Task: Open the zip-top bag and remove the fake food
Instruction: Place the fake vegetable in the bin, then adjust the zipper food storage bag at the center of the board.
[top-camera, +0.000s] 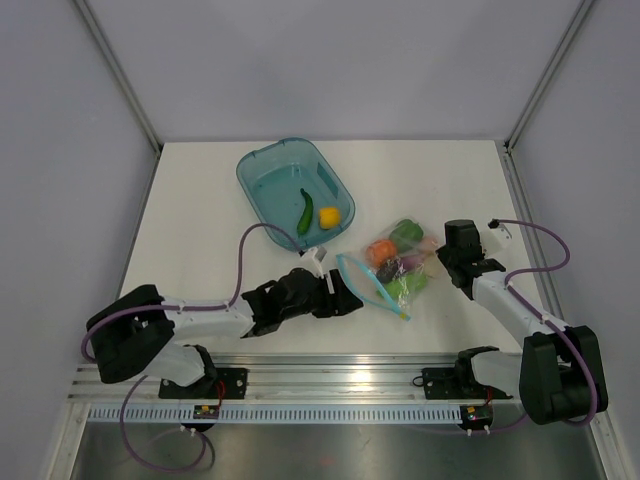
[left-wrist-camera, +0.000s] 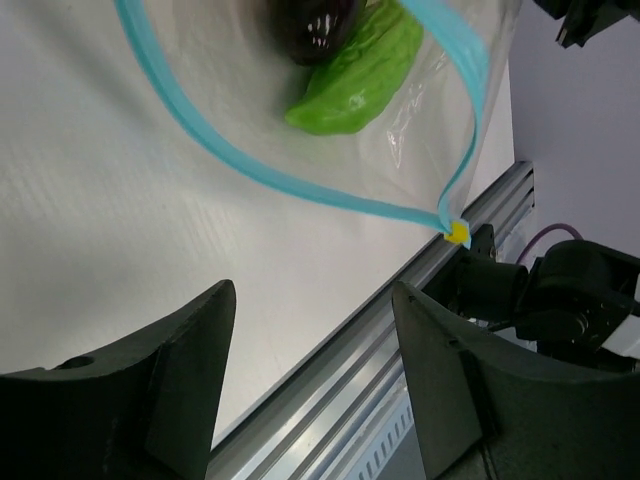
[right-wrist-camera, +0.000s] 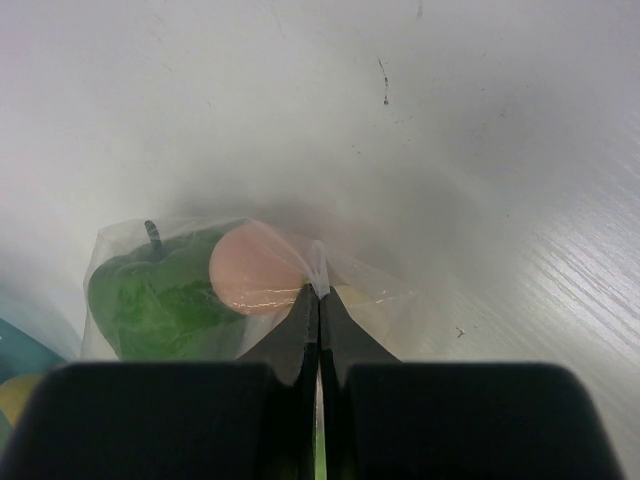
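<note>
The right gripper (right-wrist-camera: 318, 303) has its jaws shut tight on a fold of thin plastic at the closed right end of the zip-top bag (top-camera: 395, 262). This looks meant to pin the bag down so it cannot slide while the other arm reaches in. The bag lies on the white table (top-camera: 200, 230), right of centre. Its teal zip strip (left-wrist-camera: 250, 170) is parted into a wide loop that faces left toward the left gripper (left-wrist-camera: 312, 295). That gripper sits low, just outside the mouth, with its jaws well apart and nothing between them, apparently lined up to enter. Most of the fake food is inside the bag: a green pepper (right-wrist-camera: 150, 290) and a pale orange-pink piece (right-wrist-camera: 255, 270) are pressed against the pinched end. A dark purple eggplant (left-wrist-camera: 315, 28) and a lumpy green vegetable (left-wrist-camera: 355, 85) lie nearest the opening. At the far centre of the table a translucent teal tub (top-camera: 275, 190) holds a long green piece (top-camera: 305, 212) and a yellow lemon (top-camera: 329, 216). A small yellow tab (left-wrist-camera: 457, 232) marks the near end of the strip, close to the aluminium rail (left-wrist-camera: 340, 400). The drooping upper lip of the mouth may snag a finger, and the eggplant is probably the first thing within reach.
</note>
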